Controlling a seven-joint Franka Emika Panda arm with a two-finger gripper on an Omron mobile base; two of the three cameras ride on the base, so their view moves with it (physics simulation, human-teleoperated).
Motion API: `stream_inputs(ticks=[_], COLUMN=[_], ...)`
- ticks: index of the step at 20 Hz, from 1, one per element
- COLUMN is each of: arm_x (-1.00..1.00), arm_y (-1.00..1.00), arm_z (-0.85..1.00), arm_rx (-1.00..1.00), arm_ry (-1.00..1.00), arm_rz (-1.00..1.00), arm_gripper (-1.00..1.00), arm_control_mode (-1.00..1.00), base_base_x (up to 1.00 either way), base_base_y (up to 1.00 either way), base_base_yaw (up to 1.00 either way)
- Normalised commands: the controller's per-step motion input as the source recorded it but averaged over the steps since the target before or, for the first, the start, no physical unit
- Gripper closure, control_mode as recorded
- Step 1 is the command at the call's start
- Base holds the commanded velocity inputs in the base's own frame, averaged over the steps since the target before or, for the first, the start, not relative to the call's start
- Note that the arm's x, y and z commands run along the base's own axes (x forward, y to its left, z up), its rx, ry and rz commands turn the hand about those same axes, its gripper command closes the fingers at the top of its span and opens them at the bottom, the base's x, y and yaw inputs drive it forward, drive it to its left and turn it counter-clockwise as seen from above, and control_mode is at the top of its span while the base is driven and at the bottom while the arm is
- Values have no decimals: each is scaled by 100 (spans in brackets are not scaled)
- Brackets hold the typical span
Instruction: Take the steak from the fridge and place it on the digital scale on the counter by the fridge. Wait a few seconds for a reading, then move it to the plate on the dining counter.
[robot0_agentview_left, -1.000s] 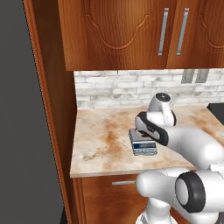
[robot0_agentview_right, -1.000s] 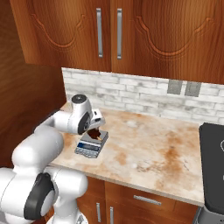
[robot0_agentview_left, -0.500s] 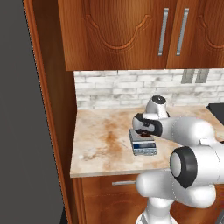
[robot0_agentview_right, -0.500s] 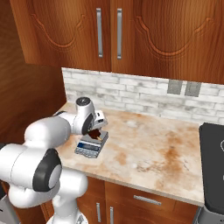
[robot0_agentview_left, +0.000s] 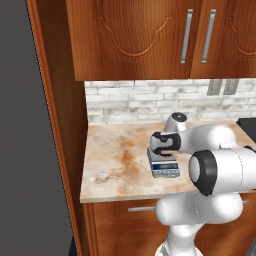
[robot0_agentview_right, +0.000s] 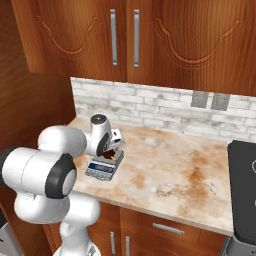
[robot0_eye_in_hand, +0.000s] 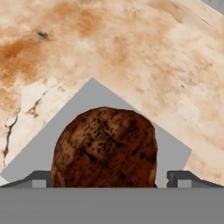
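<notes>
Where readable, nothing: steak (robot0_eye_in_hand: 105, 146) on digital scale (robot0_eye_in_hand: 173, 148).

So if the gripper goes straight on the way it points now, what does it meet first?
The steak, which sits directly ahead between the gripper fingertips. Right behind it lies the scale, then the counter. Depth between steak and scale is unclear.

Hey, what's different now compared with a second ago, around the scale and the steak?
The arm's elbow has moved up, with the gripper still down close over the digital scale. In the hand view the steak sits between the fingertips, above the scale's grey top. The scale has stayed put on the counter, and so have the cabinets.
</notes>
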Motion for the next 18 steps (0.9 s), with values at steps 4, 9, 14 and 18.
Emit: stream_inputs(ticks=[4,9,14,18], arm_x=[16,8,-26,-82], arm_y=[0,0,0,0], arm_z=[-35,-32,7,93], arm_rx=[0,0,0,5], arm_ry=[0,0,-4,-19], arm_rz=[0,0,-1,-11], arm_gripper=[-100,100,100,100], arm_control_mode=[-100,-100,-100,-100], base_base_x=[0,0,0,0], base_base_y=[0,0,0,0], base_base_yaw=[0,0,0,0])
